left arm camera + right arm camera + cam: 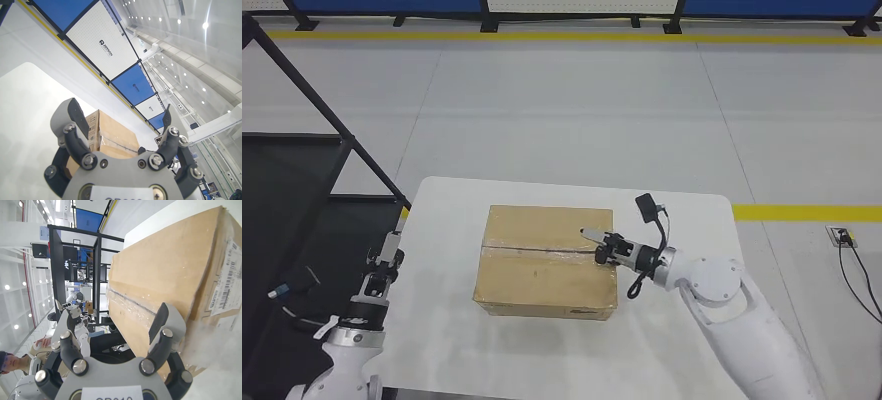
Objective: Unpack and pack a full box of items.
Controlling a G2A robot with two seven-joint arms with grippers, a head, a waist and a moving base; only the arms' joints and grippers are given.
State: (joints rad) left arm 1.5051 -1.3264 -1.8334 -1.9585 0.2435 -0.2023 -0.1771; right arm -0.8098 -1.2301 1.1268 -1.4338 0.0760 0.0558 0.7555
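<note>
A: Box (542, 270) position?
B: Middle of the worktop (442, 340), flaps closed, clear tape along the seam.
A: Right fingers (166, 319)?
B: Spread wide, empty, over the seam at the box end nearest that arm.
A: Left fingers (75, 113)?
B: Spread, empty, at the worktop's edge, well apart from the box.

left claw (121, 113) with fingers (77, 113) wide apart, cardboard box (117, 132) beyond it on white table (28, 104)
</note>
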